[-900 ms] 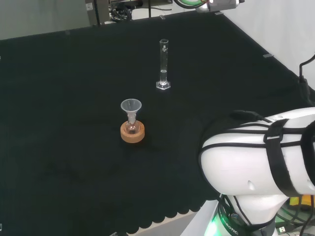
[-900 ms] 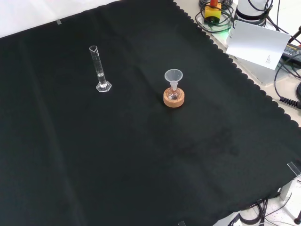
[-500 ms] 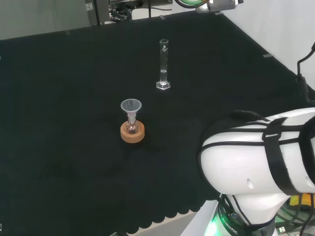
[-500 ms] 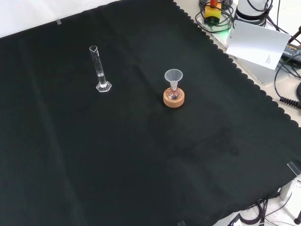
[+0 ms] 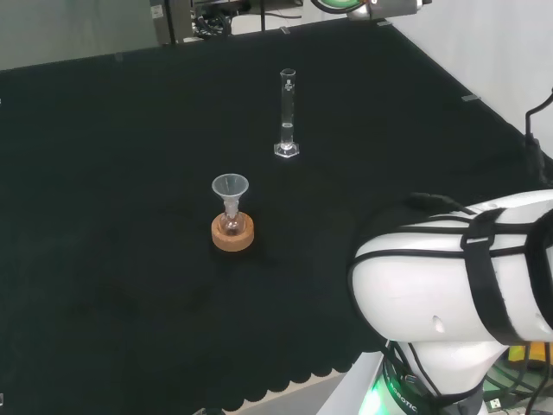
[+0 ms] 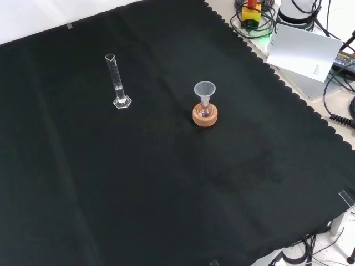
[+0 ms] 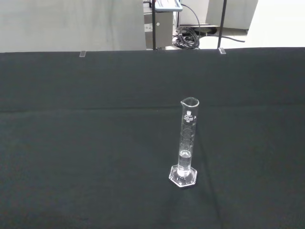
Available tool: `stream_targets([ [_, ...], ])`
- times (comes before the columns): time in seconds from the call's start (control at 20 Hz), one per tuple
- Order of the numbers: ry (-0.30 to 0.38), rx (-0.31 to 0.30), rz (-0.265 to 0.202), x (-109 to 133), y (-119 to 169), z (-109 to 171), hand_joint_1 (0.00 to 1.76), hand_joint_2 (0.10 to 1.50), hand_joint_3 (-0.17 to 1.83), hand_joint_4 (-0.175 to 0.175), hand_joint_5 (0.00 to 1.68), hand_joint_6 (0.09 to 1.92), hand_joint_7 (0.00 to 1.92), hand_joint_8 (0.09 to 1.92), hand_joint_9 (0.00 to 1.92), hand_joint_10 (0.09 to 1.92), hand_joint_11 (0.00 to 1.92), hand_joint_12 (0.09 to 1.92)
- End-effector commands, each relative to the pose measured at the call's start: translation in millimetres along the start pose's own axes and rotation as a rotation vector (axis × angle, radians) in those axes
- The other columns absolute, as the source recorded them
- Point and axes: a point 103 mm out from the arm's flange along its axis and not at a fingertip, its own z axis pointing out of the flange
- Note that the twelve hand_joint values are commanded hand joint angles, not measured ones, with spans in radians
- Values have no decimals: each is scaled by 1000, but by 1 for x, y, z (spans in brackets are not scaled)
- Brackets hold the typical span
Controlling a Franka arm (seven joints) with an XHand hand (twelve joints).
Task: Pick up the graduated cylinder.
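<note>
A tall clear graduated cylinder point(image 5: 287, 112) on a six-sided foot stands upright on the black cloth, toward the far side in the head view. In the front view the cylinder point(image 6: 117, 81) is at the upper left. The wrist view looks at the cylinder point(image 7: 186, 143) from some way off, with open cloth between. Its spout is at the top and a little liquid seems to sit near its bottom.
A small flask with a clear funnel point(image 5: 231, 188) in its neck sits on a cork ring point(image 5: 232, 233), nearer than the cylinder in the head view; in the front view the ring point(image 6: 204, 115) is to the cylinder's right. The arm's white link point(image 5: 458, 277) bulks at the head view's lower right.
</note>
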Motion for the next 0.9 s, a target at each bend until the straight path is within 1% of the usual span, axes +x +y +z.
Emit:
stream_targets([
  [0.05,31,33,58,-16,26,30,89,1393,16,-24,185,87,0,376,388,87,38,1371],
  [0.2,45,27,66,-24,39,46,107,1385,12,-25,190,87,1,383,389,87,38,1372],
  [0.35,57,32,60,-31,56,64,148,1367,3,-28,199,87,10,398,395,87,38,1374],
  [0.55,89,45,49,-41,90,95,213,1344,-8,-30,209,87,23,418,402,87,42,1377],
  [0.65,105,50,36,-46,110,110,233,1337,-12,-31,218,87,18,445,386,124,42,1378],
  [0.7,116,50,25,-49,120,118,247,1332,-16,-31,222,87,15,462,365,182,42,1379],
  [0.85,149,55,9,-56,147,145,292,1316,-32,-33,229,87,13,503,255,466,43,1384],
  [0.9,155,59,5,-58,154,153,310,1308,-38,-34,231,87,17,512,236,527,46,1387],
])
